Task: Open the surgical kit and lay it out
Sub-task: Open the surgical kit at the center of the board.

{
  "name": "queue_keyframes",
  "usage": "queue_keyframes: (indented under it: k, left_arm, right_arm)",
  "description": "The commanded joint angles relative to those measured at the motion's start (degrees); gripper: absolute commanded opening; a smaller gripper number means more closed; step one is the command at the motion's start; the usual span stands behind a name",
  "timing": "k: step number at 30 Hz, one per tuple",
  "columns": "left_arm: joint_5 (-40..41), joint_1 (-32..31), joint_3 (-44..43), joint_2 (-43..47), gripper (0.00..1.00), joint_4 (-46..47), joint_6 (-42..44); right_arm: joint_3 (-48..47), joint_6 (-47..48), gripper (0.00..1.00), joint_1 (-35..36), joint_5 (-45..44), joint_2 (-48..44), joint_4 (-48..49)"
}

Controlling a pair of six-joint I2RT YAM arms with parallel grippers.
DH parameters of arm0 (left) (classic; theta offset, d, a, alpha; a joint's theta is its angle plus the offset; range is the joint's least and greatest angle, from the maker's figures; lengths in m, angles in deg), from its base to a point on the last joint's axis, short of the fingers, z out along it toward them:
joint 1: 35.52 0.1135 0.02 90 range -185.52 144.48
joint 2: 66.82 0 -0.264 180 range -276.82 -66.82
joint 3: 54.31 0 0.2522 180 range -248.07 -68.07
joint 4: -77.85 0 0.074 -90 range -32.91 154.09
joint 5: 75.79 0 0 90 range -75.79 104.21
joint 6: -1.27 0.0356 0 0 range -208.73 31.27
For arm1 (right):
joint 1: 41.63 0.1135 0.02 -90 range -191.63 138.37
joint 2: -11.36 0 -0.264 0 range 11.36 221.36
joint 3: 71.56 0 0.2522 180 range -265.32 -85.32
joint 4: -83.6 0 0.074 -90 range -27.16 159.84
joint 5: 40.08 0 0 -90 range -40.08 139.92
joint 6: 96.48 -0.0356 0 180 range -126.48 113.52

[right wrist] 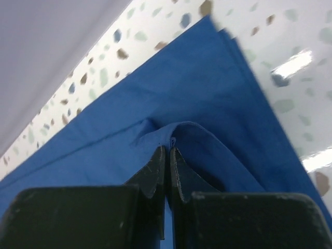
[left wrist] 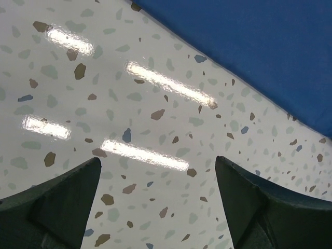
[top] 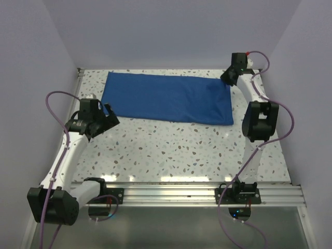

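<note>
Blue cloth wrap (top: 168, 98): folded flat, far side of speckled tabletop (top: 171, 150).
Right claw (top: 227, 79): on wrap's far right corner.
Left claw (top: 110, 115): beside near left corner.

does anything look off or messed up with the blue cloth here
Nothing spilled or damaged. The blue cloth wrap lies flat, except for a small raised pucker near its far right corner, where the right tool pinches it.

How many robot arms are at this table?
2. The left arm holds the left end effector open beside the near-left corner of the blue cloth; the right arm has the right end effector pinching a fold at its far-right corner.
</note>
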Motion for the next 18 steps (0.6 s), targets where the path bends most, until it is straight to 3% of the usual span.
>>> queue_keyframes:
  k: [1, 5, 9, 14, 18]
  left_arm:
    - [-1.8, -0.2, -3.5, 1.6, 0.96, 0.5, 2.1]
    - [-2.2, -0.2, -3.5, 1.2, 0.96, 2.4, 1.7]
    - [-3.3, -0.2, -2.5, -1.1, 0.96, 6.6, -0.4]
    - [1.1, -0.3, -2.9, -3.5, 0.95, 10.7, -4.9]
    - [5.3, -0.2, -1.3, -3.3, 0.94, 13.2, -8.5]
  right_arm:
    - [1.6, 2.3, 0.00, 3.6, 7.5, -4.0, 0.3]
    - [5.3, 4.5, 0.00, 10.0, 13.5, -7.9, -3.4]
    - [22.1, 7.4, 0.00, 19.5, 20.3, -22.0, -4.2]
    - [41.4, 5.4, 0.00, 31.0, 22.8, -53.1, -14.4]
    - [52.0, 1.2, 0.00, 31.2, 21.1, -73.8, -26.4]
